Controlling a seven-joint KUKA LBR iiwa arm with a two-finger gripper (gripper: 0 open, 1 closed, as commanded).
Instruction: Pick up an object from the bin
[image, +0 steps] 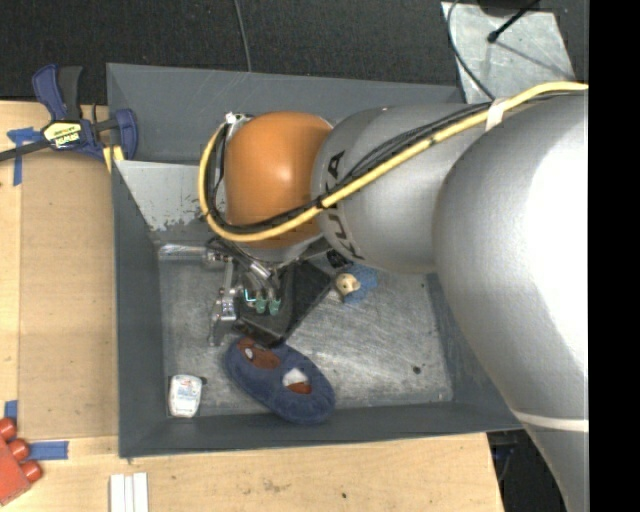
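1. Gripper (232, 318) hung low over the bin's floor, left of centre, under the orange wrist cover (272, 170). Metal body w/ green connectors showed. Open or closed: couldn't tell from this angle.
2. Nearest thing was a dark blue soft slipper (290, 388) w/ brown and white patches on top. It lay flat on the floor by the near wall, running left to right. Its left end sat just beside the gripper; touching or not, couldn't tell.
3. Small white tub (185, 395) w/ label stood in the front-left corner, left of the slipper and apart from it.
4. Cream knob-shaped bit (347, 285) on a light blue piece lay right of the gripper, at the arm's edge and partly hidden by it.
5. Silver metal piece (185, 252) lay flat toward the left rear of the floor, near the gripper's upper side.
6. Bin (135, 350): grey metal, sloped walls, scuffed floor.
7. Arm (480, 230) came in from the right, grey, covering the bin's right part. Yellow cable (420, 140) ran along it and looped round the cover.
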